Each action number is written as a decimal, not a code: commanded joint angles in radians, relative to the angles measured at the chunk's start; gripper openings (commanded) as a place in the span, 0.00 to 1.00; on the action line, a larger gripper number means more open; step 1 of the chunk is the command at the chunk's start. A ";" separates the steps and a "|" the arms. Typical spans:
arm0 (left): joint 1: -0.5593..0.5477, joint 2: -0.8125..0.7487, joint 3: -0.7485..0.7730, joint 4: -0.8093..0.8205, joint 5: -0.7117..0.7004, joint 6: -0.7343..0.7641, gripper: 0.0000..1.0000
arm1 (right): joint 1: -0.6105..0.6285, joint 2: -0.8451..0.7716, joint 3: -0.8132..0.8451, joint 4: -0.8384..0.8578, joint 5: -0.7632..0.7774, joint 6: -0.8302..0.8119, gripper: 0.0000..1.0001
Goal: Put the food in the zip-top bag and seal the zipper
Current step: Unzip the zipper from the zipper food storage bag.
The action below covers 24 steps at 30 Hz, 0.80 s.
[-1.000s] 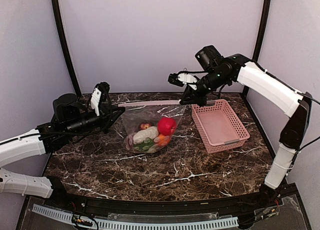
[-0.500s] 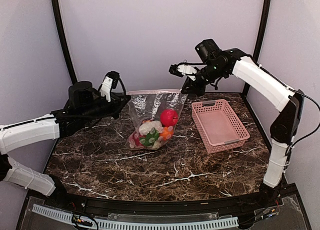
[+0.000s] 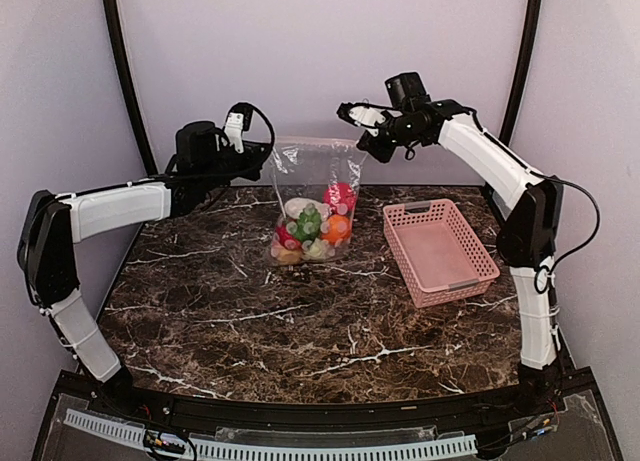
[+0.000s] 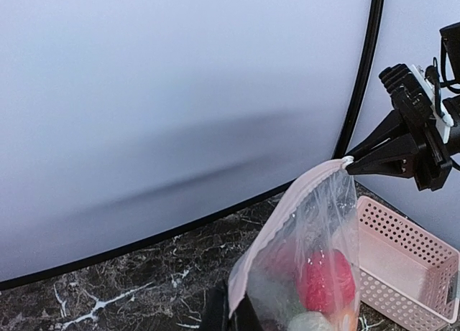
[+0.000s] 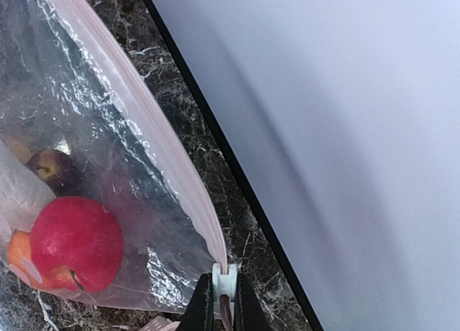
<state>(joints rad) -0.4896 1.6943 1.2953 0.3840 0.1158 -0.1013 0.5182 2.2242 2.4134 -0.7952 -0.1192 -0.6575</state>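
Observation:
The zip-top bag [image 3: 312, 186] hangs upright above the table, stretched between both grippers. The food [image 3: 318, 221] lies in its bottom: red, green, orange, tan and white pieces. The zipper [image 3: 318, 141] runs along the top edge. My left gripper [image 3: 268, 163] is shut on the bag's left top corner; in the left wrist view [image 4: 231, 313] the pinkish strip [image 4: 287, 216] rises from its fingers. My right gripper [image 3: 362, 141] is shut on the zipper's white slider [image 5: 224, 281] at the right end. The right wrist view shows a red fruit [image 5: 75, 241] and a maroon one [image 5: 54, 166] inside.
A pink slotted basket [image 3: 440, 251] stands on the marble table to the right of the bag; it also shows in the left wrist view [image 4: 410, 266]. The back wall is close behind the bag and both grippers.
Both grippers have lifted the bag off the table and moved it back toward the wall. The bag now hangs upright and the food has slid to its bottom.

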 commanded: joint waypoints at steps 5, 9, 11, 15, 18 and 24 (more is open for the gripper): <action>0.006 -0.126 -0.043 0.069 0.084 0.003 0.01 | 0.010 -0.282 -0.251 0.148 -0.133 0.009 0.04; 0.007 -0.188 -0.185 0.056 0.204 -0.039 0.01 | 0.053 -0.365 -0.488 0.096 -0.265 -0.010 0.03; 0.007 -0.226 -0.282 0.058 0.290 -0.049 0.01 | 0.087 -0.392 -0.592 0.057 -0.314 -0.019 0.03; 0.006 -0.317 -0.472 0.063 0.336 -0.083 0.01 | 0.167 -0.435 -0.761 -0.020 -0.427 -0.035 0.06; 0.007 -0.413 -0.579 0.003 0.387 -0.091 0.12 | 0.215 -0.465 -0.832 -0.051 -0.447 -0.041 0.15; 0.006 -0.642 -0.597 -0.268 0.441 0.002 0.71 | 0.188 -0.493 -0.747 -0.144 -0.513 0.016 0.65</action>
<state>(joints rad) -0.4843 1.2030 0.6640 0.2951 0.5190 -0.1696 0.7509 1.7939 1.5745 -0.8719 -0.5358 -0.6678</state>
